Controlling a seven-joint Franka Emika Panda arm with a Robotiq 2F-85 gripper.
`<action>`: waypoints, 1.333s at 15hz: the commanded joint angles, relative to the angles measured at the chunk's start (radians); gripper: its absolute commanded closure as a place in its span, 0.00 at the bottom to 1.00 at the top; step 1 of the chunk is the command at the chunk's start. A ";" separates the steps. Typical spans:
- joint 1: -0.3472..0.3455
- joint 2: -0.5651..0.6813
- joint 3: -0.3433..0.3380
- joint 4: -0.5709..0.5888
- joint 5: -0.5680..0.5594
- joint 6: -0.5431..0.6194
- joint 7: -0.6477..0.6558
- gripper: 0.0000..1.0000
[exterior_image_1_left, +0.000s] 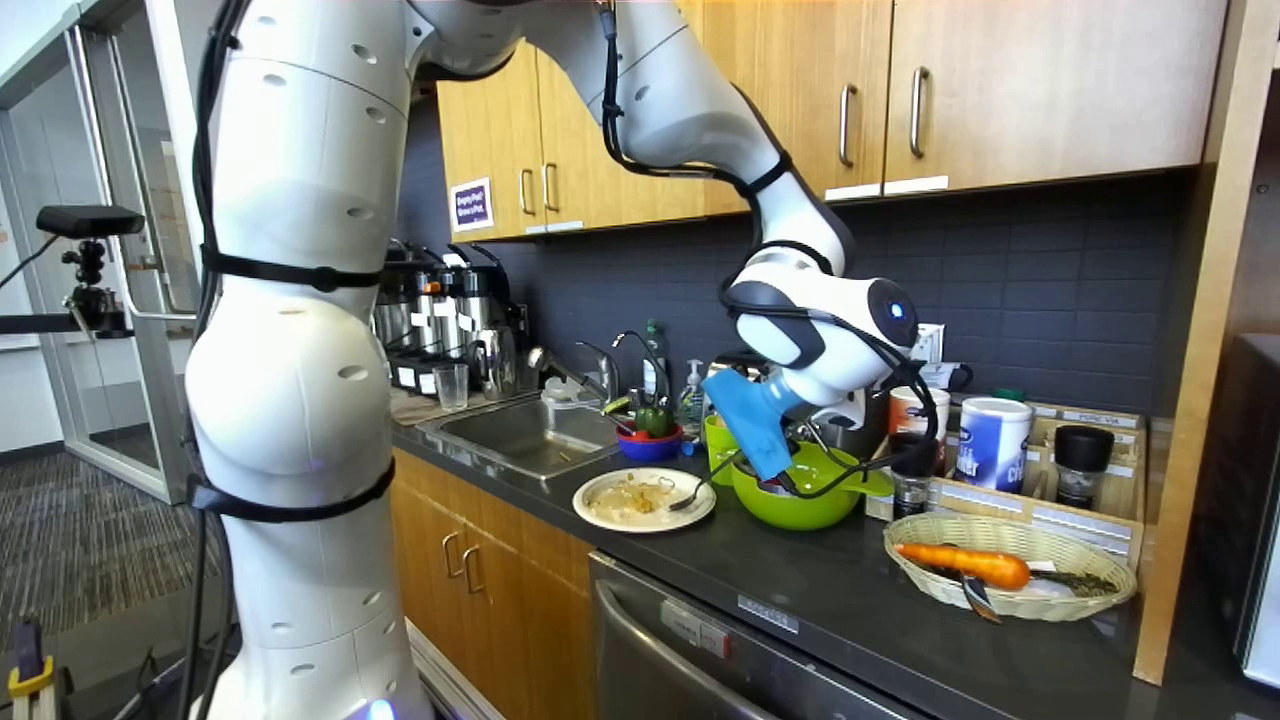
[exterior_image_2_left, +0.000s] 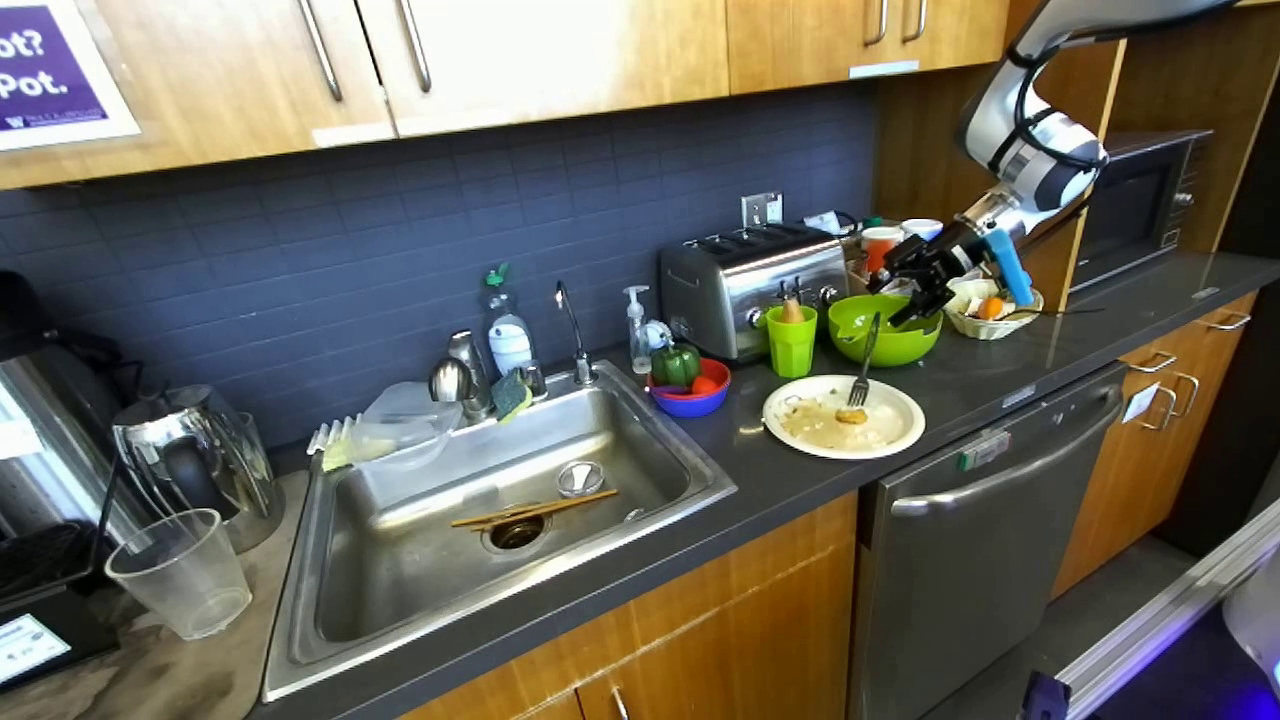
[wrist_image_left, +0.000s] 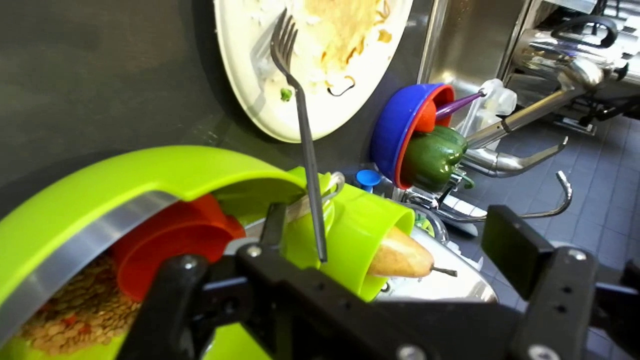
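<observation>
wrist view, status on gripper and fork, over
Gripper open, nothing held. Fork tines over plate, handle angled toward gripper. Green cup with pear and green bowl close by, possibly in the way.

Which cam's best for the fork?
Wrist view: the fork shows largest there, its tines distinct and the handle unobstructed nearly to its end. Both exterior views also show it, but small and thin, with tines over the plate and handle slanting up past the rim.
</observation>
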 joint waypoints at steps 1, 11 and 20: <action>0.008 0.008 0.004 0.010 0.015 0.010 0.009 0.00; 0.013 0.033 0.009 0.050 0.009 0.014 0.015 0.00; 0.016 0.046 0.013 0.073 0.008 0.012 0.013 0.36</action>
